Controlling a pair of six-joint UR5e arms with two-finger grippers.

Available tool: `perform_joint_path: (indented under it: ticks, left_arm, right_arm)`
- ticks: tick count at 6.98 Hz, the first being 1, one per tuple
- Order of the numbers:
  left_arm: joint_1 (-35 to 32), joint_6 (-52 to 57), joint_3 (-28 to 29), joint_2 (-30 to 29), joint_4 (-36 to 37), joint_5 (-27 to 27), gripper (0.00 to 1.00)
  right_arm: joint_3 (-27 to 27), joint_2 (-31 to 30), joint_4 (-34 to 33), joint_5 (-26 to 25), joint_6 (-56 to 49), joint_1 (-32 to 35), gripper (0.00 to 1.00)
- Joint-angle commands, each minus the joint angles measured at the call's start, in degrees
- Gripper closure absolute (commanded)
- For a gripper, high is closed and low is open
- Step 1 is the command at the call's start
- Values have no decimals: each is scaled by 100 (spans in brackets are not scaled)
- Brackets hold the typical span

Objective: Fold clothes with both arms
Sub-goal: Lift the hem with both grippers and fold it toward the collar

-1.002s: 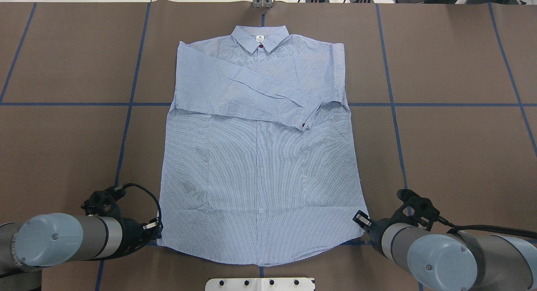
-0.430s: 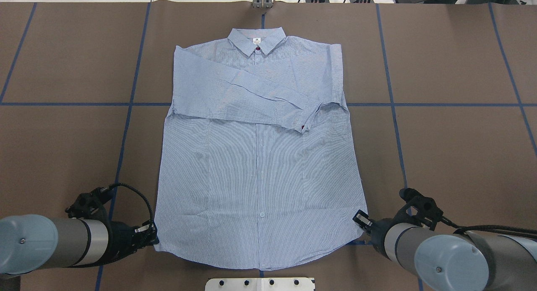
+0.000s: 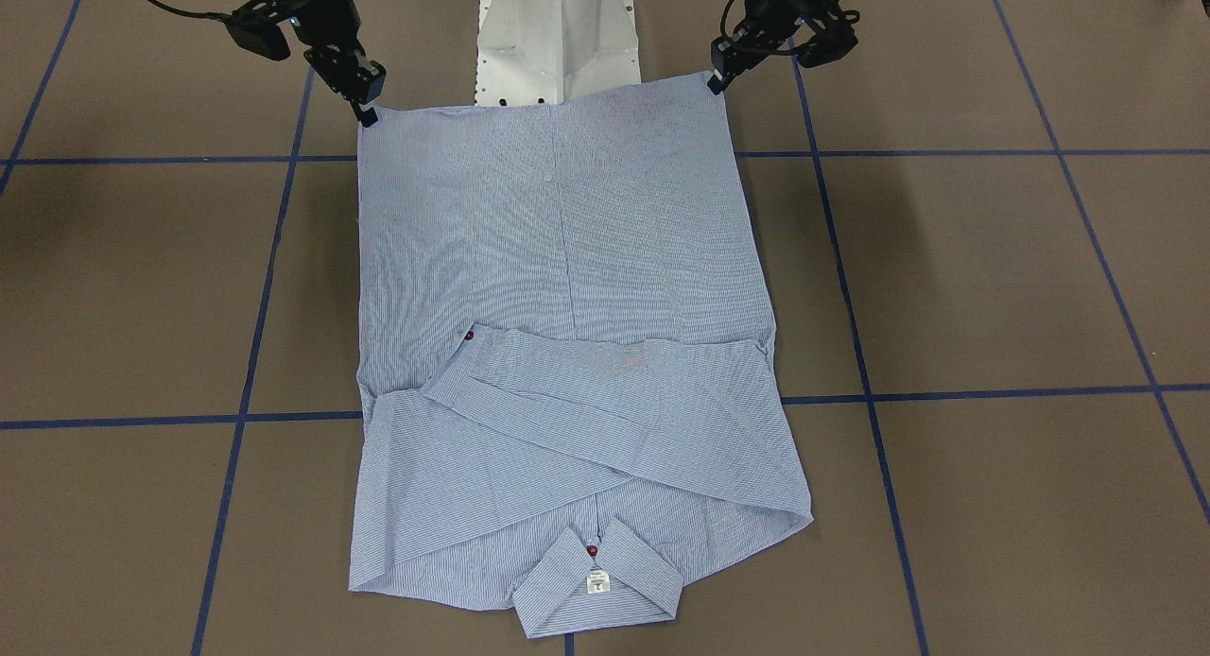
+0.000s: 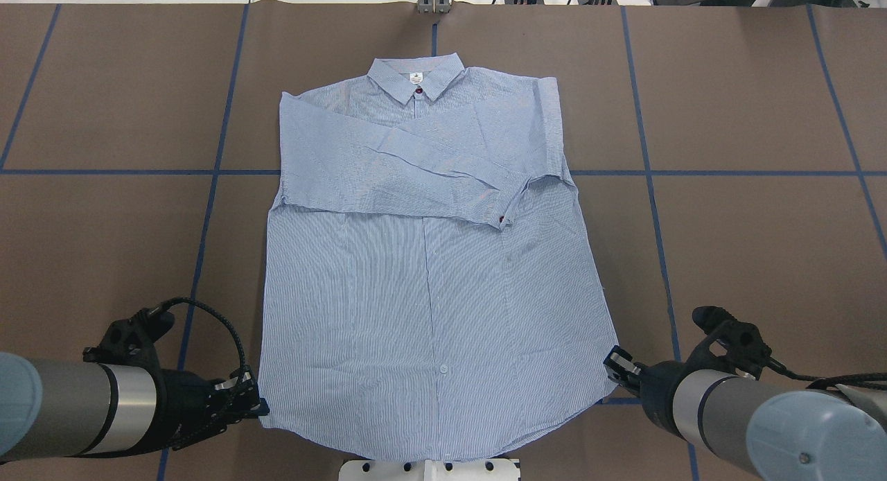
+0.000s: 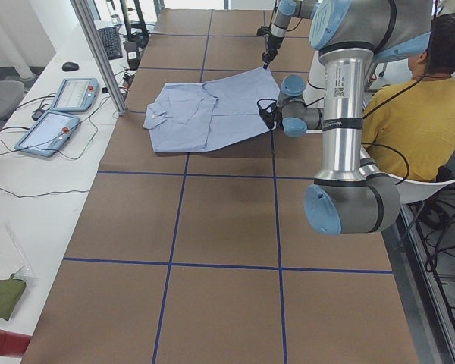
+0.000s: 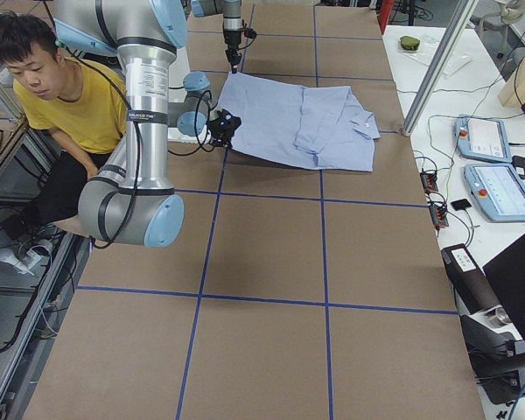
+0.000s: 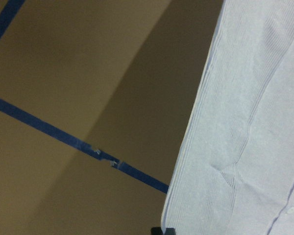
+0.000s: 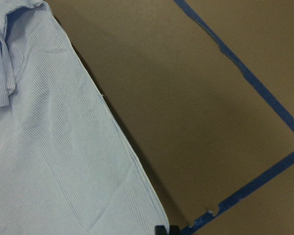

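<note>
Looking down on a brown table [image 4: 762, 86] gridded with blue tape lines [image 4: 104, 171]. Spread across its middle, a light blue striped shirt [image 4: 429, 294], front up, collar end far from the robot, hem end at the near edge and reaching over the white pedestal base [image 4: 360, 470]. Coming in low from either side, the left arm [image 4: 76, 415] and the right arm [image 4: 748, 415], both pointing steeply down at the table. Folded across the chest, one long sleeve [image 4: 409, 165], slanting toward the robot's right.

At the near-left hem corner, the left gripper [image 4: 256, 403], fingers pinched on the cloth. At the near-right hem corner, the right gripper [image 4: 615, 362], likewise clamped on the cloth. Between the two grips, hem drawn straight and raised a little, casting a shadow on the table in both wrist views.

At the far end, the collar [image 4: 416, 75], lying flat, closed by a red collar button [image 4: 418, 89]. On the cuff [image 4: 509, 207], a red cuff button [image 4: 502, 221]. Inside the collar, a small white neck label [image 4: 416, 77].
</note>
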Motion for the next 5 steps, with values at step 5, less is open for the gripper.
perform_joint_path:
  ticks: [5]
  left_arm:
    - [-1827, -22, 152, -936, 396, -364, 100]
  right_arm:
    - [-112, 917, 13, -65, -16, 1544, 100]
